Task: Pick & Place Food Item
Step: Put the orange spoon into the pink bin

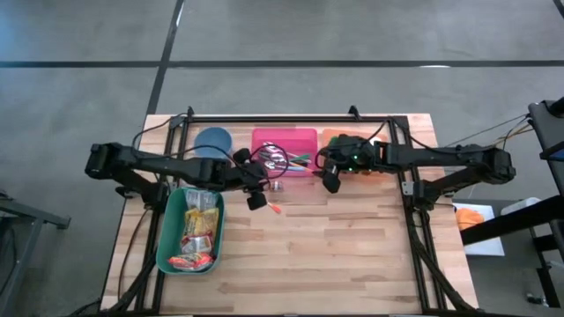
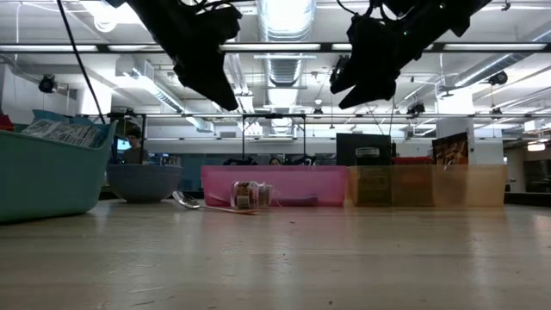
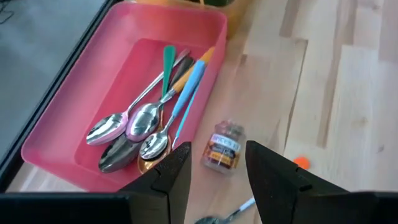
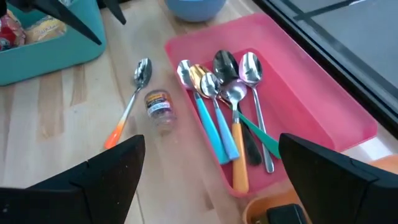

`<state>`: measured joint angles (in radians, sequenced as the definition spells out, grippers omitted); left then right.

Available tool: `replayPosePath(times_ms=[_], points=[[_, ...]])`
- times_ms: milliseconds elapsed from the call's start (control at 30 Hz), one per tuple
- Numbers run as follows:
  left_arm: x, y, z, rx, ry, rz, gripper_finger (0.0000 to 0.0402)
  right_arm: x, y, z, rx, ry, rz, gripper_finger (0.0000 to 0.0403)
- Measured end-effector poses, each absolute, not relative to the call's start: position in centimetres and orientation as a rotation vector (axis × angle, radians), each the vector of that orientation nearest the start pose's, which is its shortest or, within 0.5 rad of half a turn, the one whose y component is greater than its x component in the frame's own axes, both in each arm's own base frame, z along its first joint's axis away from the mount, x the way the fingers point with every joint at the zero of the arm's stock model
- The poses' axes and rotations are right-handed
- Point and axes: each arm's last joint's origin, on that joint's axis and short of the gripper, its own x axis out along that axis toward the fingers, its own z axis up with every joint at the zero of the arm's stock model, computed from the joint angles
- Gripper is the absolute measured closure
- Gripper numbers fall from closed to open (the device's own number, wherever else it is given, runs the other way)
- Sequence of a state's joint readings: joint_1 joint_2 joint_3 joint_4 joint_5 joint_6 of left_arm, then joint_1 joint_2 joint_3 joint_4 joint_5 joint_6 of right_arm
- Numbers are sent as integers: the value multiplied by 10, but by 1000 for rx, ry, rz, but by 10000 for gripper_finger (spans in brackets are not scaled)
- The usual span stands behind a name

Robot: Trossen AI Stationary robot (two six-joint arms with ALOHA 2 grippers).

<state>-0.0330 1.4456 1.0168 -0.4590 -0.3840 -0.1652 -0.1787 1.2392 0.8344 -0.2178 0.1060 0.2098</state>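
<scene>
target: small spice jar (image 3: 224, 147), lying on its side on the wooden surface (image 1: 335, 255), just beside the pink tray (image 1: 284, 138) on its open-surface side; nothing touching it
jar build: clear body, printed label round the middle, lid end pointing along the tray's edge in the left wrist view; contents look like dark seasoning, can't read the label
handling guess: light, rigid, smooth wall so likely slippery; round and on its side, so it'll probably roll if nudged off-centre; if glass, breakable when dropped
where to grip: across the labelled belly, fingers either side of the round wall, not the lid or base ends; label should give more bite than bare wall
nearby clutter: orange-handled spoon (image 4: 129, 104) lies on the surface near the jar, apart from it; tray holds more spoons, one with a blue handle (image 3: 189, 93)
left gripper (image 3: 216, 177): hovering above the jar, raised off the surface, fingers partly apart with a narrowish gap, nothing between them; jar shows in that gap
right gripper (image 4: 211, 174): raised near the tray's other end, spread wide, carrying nothing; looks to be waiting
destination guess: teal bin (image 1: 164, 238) by the left arm already has snack packets (image 1: 198, 233) in it, so likely drop spot
other: blue bowl (image 1: 212, 141) next to the tray, orange bin (image 1: 335, 136) on the tray's far side
</scene>
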Motion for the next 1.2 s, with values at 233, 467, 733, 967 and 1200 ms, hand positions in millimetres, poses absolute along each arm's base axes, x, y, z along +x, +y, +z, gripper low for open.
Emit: replayPosePath(times_ms=[233,467,733,967,1200], points=[[290,-1,239,166,958,259,252,254,-49,243,220,615,-342,37],[294,-1,224,299,1103,142,252,254,-49,240,220,613,-341,37],[318,-1,186,431,1361,27,252,254,-48,239,212,615,-333,37],[330,-2,160,531,1482,-99,252,254,-45,237,198,626,-318,37],[332,-2,150,553,1467,-158,252,255,-41,236,163,633,-292,37]])
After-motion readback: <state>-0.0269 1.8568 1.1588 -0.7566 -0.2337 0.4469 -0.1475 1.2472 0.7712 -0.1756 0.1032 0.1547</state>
